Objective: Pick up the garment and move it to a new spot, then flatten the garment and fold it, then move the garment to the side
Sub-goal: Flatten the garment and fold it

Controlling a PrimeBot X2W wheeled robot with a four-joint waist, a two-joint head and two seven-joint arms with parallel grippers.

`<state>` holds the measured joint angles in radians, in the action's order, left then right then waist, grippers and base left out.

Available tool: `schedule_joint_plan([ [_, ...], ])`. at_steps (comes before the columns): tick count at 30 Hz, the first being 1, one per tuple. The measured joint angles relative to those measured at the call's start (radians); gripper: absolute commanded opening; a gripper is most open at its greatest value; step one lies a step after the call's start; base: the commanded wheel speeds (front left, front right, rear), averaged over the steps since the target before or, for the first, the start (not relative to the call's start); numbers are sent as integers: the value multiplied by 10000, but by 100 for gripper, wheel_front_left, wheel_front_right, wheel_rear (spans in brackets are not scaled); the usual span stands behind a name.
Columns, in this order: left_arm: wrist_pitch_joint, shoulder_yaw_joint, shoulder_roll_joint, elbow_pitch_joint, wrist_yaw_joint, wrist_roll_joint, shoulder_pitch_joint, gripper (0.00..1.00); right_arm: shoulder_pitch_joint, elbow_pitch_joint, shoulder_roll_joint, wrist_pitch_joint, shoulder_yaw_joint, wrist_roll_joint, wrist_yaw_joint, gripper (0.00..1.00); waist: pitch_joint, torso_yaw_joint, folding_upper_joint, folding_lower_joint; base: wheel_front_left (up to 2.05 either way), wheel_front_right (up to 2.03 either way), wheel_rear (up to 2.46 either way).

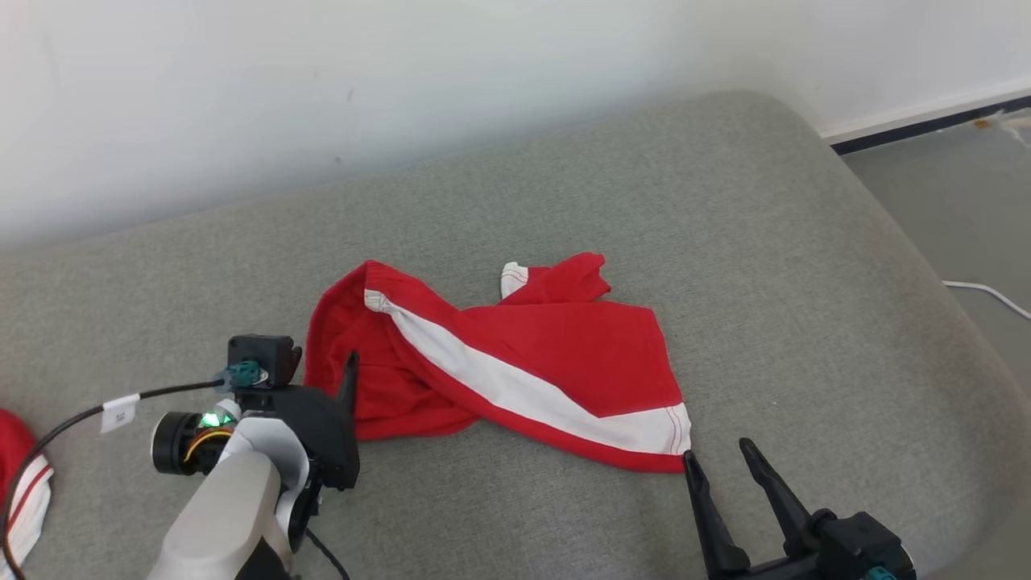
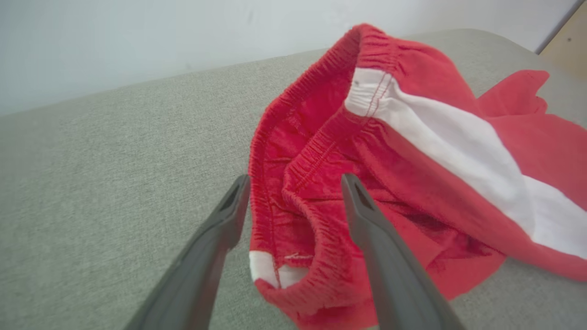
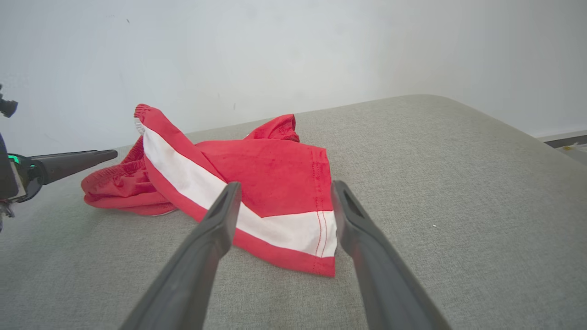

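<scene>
The grey cushion (image 1: 805, 266) lies open right of and behind the red garment (image 1: 564, 354). The wall (image 1: 403, 80) bounds the far edge. A second red-and-white cloth (image 1: 20, 483) (partly cut off, possibly another garment) occupies the near-left corner, beside the left arm's cable (image 1: 173, 391).

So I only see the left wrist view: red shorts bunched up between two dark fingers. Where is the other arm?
Observer: The right arm's jaws, open, point at the shorts' striped hem corner, opposite the waistband.
Operator: Any other clothes about?
Observer: Yes, another red and white garment lies on the cushion, far to the robot's left.
Operator: And the floor?
Observer: A white cable lies on it, to the right.
</scene>
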<state>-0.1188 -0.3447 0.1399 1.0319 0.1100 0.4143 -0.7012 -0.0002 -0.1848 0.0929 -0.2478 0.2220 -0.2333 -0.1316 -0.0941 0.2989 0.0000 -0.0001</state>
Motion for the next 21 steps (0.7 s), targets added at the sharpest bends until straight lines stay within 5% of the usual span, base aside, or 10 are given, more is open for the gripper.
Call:
schedule_joint_plan([
  [7, 1237, -79, 59, 301, -146, 127, -476, 100, -13, -8, 6, -4, -52, -44, 0, 100, -117, 419, 0, 1, 0, 0, 0],
  [10, 1741, -67, 102, 362, -337, 169, -762, 82, -15, 10, -13, -25, -127, -42, 0, 100, -299, 593, 0, 1, 0, 0, 0],
  [15, 2535, -102, 159, 424, -763, 184, -943, 100, -15, 46, -63, -77, -199, -38, 0, 100, -578, 781, 0, 1, 0, 0, 0],
  [18, 2723, -123, 282, 368, -961, 178, -1050, 100, -15, 58, -96, -81, -209, -29, 0, 100, -684, 812, 0, 1, 0, 0, 0],
  [20, 2940, -125, 316, 320, -1118, 174, -1118, 94, -20, 54, -109, -84, -211, -25, 0, 100, -720, 797, 0, 2, 0, 0, 0],
  [21, 3049, -140, 318, 301, -1191, 174, -1127, 78, -29, 52, -119, -88, -203, -21, 0, 100, -732, 786, 1, 2, 0, 0, 0],
])
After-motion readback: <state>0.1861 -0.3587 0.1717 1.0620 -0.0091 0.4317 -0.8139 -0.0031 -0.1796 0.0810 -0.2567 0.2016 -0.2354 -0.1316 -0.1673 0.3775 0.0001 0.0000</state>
